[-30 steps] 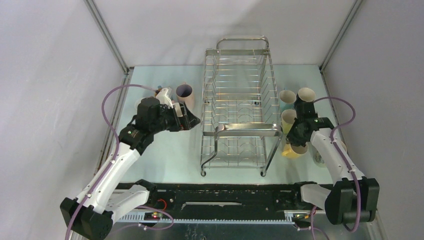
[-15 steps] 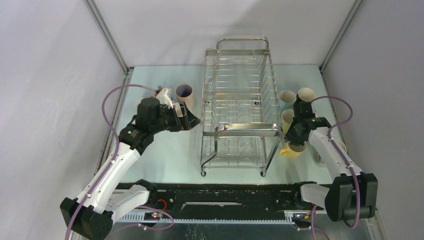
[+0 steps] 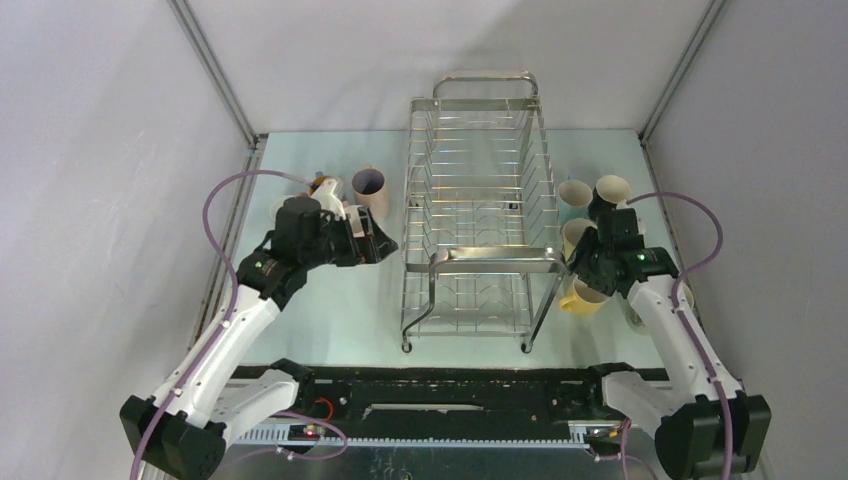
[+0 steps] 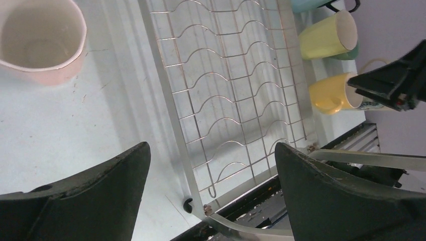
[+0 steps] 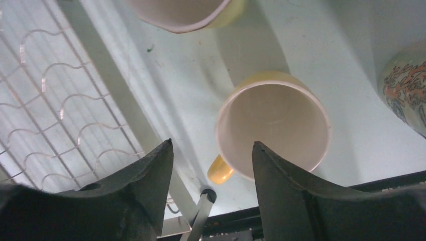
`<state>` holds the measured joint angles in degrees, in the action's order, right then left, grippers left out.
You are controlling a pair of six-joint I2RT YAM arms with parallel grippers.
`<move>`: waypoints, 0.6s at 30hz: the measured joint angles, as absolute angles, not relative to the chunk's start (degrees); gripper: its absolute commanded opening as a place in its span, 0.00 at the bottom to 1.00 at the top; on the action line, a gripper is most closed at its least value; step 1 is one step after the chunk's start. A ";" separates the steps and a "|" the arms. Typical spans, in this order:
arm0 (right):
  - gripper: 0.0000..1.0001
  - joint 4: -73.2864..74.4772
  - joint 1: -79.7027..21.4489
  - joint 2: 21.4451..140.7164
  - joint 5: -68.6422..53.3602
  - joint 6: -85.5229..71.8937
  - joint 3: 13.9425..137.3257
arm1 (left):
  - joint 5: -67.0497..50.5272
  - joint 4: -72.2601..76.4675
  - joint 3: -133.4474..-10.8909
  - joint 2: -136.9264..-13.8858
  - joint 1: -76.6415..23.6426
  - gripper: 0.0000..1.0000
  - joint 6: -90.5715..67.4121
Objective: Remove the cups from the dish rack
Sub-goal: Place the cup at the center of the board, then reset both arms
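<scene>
While both pairs of fingers (image 5: 135,196) stand spread and empty, the right gripper (image 5: 212,145) hovers above a yellow cup (image 5: 274,130) beside the dish rack (image 3: 495,257), the left gripper (image 4: 211,150) just beside the rack; pale table (image 3: 330,300), grey walls (image 3: 100,100).

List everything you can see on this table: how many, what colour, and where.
dish rack: one, chrome wire, middle of the table, no cups seen in it.
pink mugs: two, pink, left of the rack.
yellow mug: one, yellow, right of the rack by its near corner.
pale yellow mug: one, right of the rack, beyond the yellow mug.
light blue mug: one, right of the rack, farther back.
cream-rimmed mug: one, outside colour unclear, beside the light blue mug.
patterned mug: one, cream with orange pattern, far right.
table: one, pale.
left gripper: black, open, empty, left of the rack.
right gripper: black, open, above the yellow mug.
</scene>
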<state>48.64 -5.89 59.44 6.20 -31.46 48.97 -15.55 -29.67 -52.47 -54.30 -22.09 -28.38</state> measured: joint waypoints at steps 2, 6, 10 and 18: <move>0.78 49.10 -6.13 57.69 5.74 -31.48 49.58 | -14.48 -30.59 -52.71 -54.08 -22.09 1.00 -28.23; 0.99 50.83 -6.50 54.78 4.75 -31.81 53.49 | -11.70 -32.47 -54.83 -52.66 -22.09 1.00 -27.73; 1.00 51.24 -6.52 52.34 3.22 -31.53 60.05 | -8.36 -34.17 -59.05 -51.44 -22.09 1.00 -26.24; 1.00 48.53 -6.50 48.82 -1.15 -31.38 73.56 | -3.14 -38.37 -68.88 -50.54 -22.09 1.00 -22.94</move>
<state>48.53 -6.50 48.82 -1.15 -31.38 73.56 -3.14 -38.37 -68.88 -50.54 -22.09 -22.94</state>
